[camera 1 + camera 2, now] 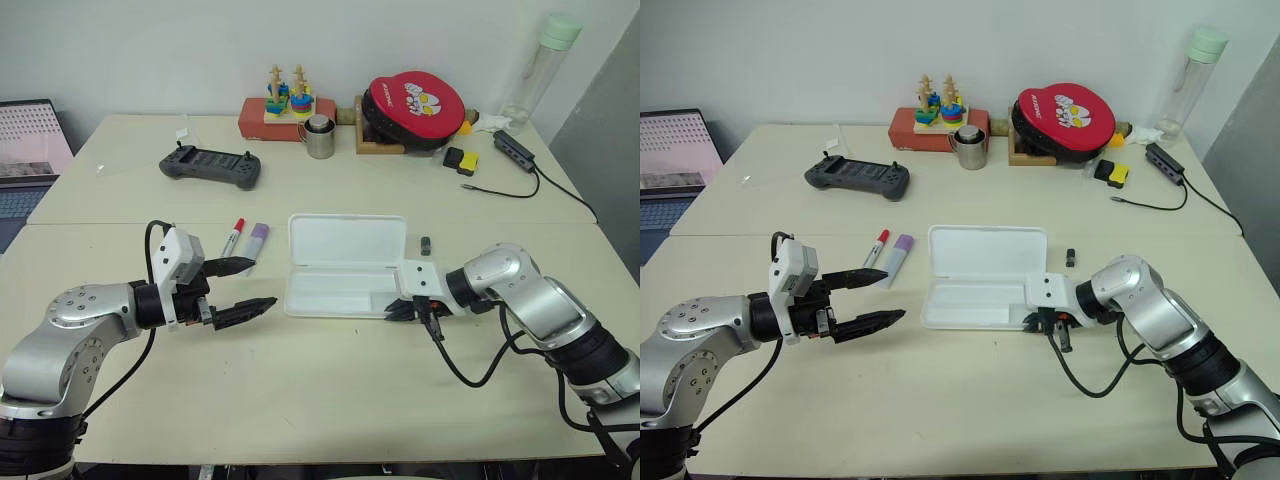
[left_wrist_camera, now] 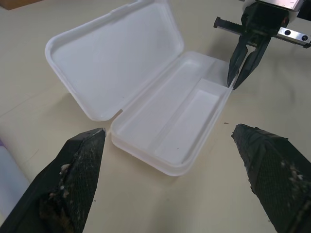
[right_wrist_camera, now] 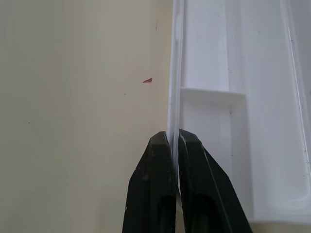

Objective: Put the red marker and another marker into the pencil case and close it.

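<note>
I see the flat white rectangular plastic pencil case [image 1: 345, 265] lying open on the pale, matte cream worktop [image 1: 330, 400], its smooth lid with rounded corners folded back flat toward the far side and its shallow tray split by a thin wall into a long compartment and a smaller one at my right end; the case's long axis runs left to right across my view. My right gripper [image 1: 402, 312] has its two black pointed fingers [image 3: 165, 184] clenched on the thin front rim of the tray near its right corner, the rim pinched between them. My left gripper [image 1: 243, 288] hovers well above the worktop to the left of the case, its rough, speckled black fingers [image 2: 73, 179] spread wide and released, holding nothing. Just beyond it lie the slim white-barrelled marker with a red cap [image 1: 233, 238] and, just beside it, the thick pale-lilac marker with a darker purple cap [image 1: 255, 242], both outside the case, their long axes running roughly away from me, caps at the far end.
</note>
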{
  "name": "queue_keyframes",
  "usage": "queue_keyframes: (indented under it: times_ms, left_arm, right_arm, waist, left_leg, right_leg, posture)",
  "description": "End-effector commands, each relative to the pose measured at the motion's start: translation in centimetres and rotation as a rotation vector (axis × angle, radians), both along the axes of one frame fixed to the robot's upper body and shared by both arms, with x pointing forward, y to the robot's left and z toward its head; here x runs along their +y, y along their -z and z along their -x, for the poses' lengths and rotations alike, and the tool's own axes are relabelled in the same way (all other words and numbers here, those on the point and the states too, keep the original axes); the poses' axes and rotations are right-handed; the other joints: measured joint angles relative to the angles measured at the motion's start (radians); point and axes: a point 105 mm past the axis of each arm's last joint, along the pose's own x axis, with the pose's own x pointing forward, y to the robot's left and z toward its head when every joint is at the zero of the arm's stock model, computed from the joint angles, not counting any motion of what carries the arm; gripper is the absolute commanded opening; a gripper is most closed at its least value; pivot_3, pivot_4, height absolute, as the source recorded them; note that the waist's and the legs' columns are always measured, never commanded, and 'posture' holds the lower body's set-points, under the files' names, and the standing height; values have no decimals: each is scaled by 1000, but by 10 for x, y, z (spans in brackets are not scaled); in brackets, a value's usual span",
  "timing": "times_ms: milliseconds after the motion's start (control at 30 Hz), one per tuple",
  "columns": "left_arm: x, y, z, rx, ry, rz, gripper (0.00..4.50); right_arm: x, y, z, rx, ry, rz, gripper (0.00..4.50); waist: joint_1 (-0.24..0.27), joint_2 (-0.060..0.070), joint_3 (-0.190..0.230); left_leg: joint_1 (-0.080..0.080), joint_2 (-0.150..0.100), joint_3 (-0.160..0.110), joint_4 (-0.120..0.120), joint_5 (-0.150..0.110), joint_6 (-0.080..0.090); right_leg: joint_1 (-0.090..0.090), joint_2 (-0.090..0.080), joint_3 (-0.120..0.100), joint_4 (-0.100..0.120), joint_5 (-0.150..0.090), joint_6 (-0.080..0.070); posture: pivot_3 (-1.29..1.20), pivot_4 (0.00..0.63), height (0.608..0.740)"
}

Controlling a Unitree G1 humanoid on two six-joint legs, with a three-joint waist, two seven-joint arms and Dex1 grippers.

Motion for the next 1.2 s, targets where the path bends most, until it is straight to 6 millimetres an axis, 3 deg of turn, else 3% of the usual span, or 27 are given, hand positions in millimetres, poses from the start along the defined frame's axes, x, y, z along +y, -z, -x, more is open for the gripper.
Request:
queue_keyframes:
  times_ms: [33, 133, 233, 333, 467, 633, 733, 1100, 1200]
  left_arm:
    - [-3, -11, -2, -38, 9, -9, 4500]
    - [-4, -10, -4, -38, 3, -6, 4500]
    - [-4, -10, -7, -31, -16, 4, 4500]
    - [4, -11, -13, -20, -81, 23, 4500]
    - [35, -17, -39, -32, -332, 48, 4500]
    - [71, -8, -67, -35, -604, 8, 4500]
    - [80, 1, -79, -19, -679, -36, 4500]
    - [79, 35, -90, 146, -699, -122, 4500]
    - [85, 45, -93, 165, -727, -173, 4036]
  right_arm:
    - [7, -5, 5, -28, -43, -15, 279]
    - [9, -6, 6, -28, -42, -30, 893]
    - [10, -9, 8, -34, -50, -45, 1793]
    - [11, -21, 9, -27, -46, -83, 2440]
    - [24, -75, -1, -29, 26, -342, 3214]
    - [37, -133, -14, -75, 104, -591, 4393]
    - [45, -147, -21, -118, 141, -655, 4457]
    - [50, -151, -19, -121, 156, -686, 4457]
    - [50, -152, -17, -118, 154, -689, 4500]
  waist:
    - [0, 0, 0]
    - [0, 0, 0]
    - [0, 0, 0]
    - [0, 0, 0]
    - [0, 0, 0]
    - [-3, 0, 0]
    - [-3, -1, 0]
    - [-5, -1, 0]
    - [-6, -1, 0]
  left_leg:
    - [0, 0, 0, 0, 0, 0]
    - [0, 0, 0, 0, 0, 0]
    - [0, 0, 0, 0, 0, 0]
    - [0, 0, 0, 0, 0, 0]
    - [0, 0, 0, 0, 0, 0]
    - [1, 0, -1, 0, 0, 0]
    - [1, -1, -2, 0, 0, 0]
    - [0, -6, -4, 0, 0, -1]
    - [0, -6, -4, 0, 0, -1]
  right_leg:
    - [0, 0, 0, 0, 0, 0]
    - [0, 0, 0, 0, 0, 0]
    - [0, 0, 0, 0, 0, 0]
    - [0, 0, 0, 0, 0, 0]
    - [0, 0, 0, 0, 0, 0]
    - [0, 1, -1, 2, 0, 0]
    - [0, 0, -2, 1, 0, 0]
    - [-1, -5, -5, 2, 0, 0]
    - [-1, -5, -5, 2, 0, 0]
  posture:
    - [0, 150, 740]
    - [0, 150, 740]
    - [0, 150, 740]
    - [0, 150, 740]
    - [0, 150, 740]
    - [0, 150, 740]
    - [0, 150, 740]
    - [0, 150, 740]
    - [0, 150, 740]
